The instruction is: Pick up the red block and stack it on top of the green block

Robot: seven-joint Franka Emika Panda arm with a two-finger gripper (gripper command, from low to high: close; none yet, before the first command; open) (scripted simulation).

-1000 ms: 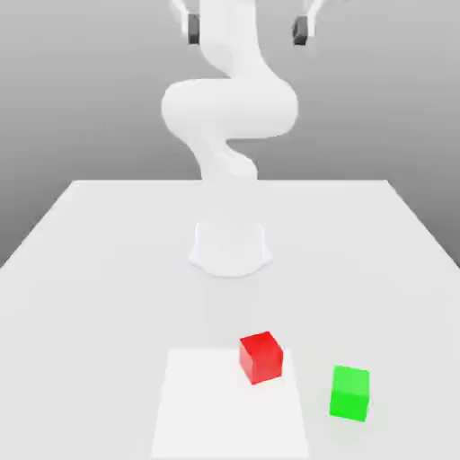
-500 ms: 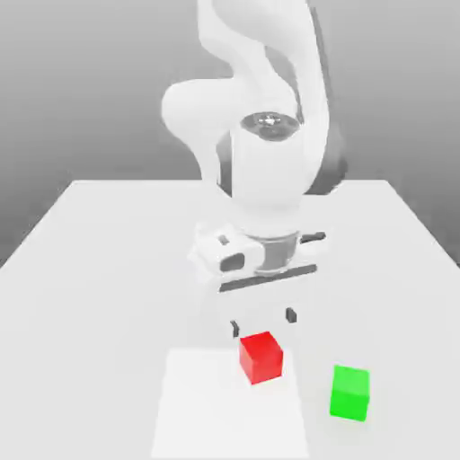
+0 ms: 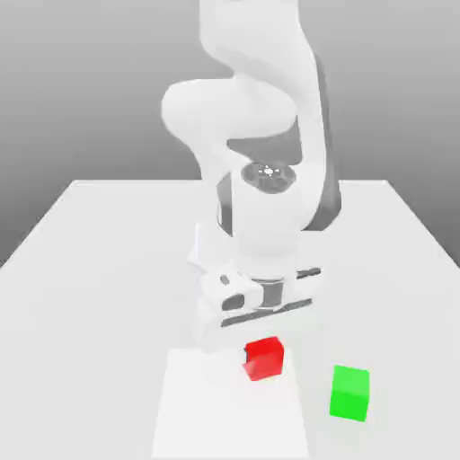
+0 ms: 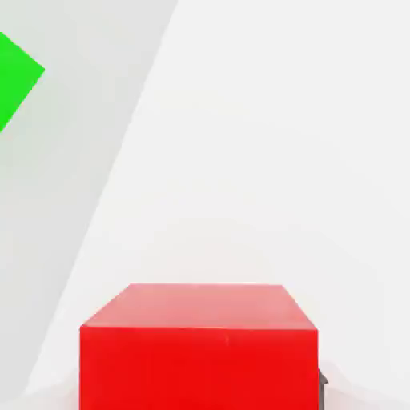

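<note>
Plain grey backdrop, and under it a smooth matte white table [image 3: 99, 260] with a slightly brighter white square patch [image 3: 202, 409] near its front edge. Using the small glossy red cube [image 3: 264, 358] as the landmark: it sits on that patch, close to the patch's far corner on the exterior view's right, flat faces and crisp edges, resting on the surface. The rounded white robot arm [image 3: 260, 198] is bent right down over it, and the white two-finger gripper [image 3: 256, 346] is low at the cube, its body hiding the cube's upper back edge. Honestly can't tell whether the fingers are spread or closed on it. The same-sized bright green cube [image 3: 349, 393] stands off the patch, to the exterior view's right of the red one and a bit nearer the front, clearly apart with bare table between them. Plenty of open tabletop on the other side of the red cube too.
</note>
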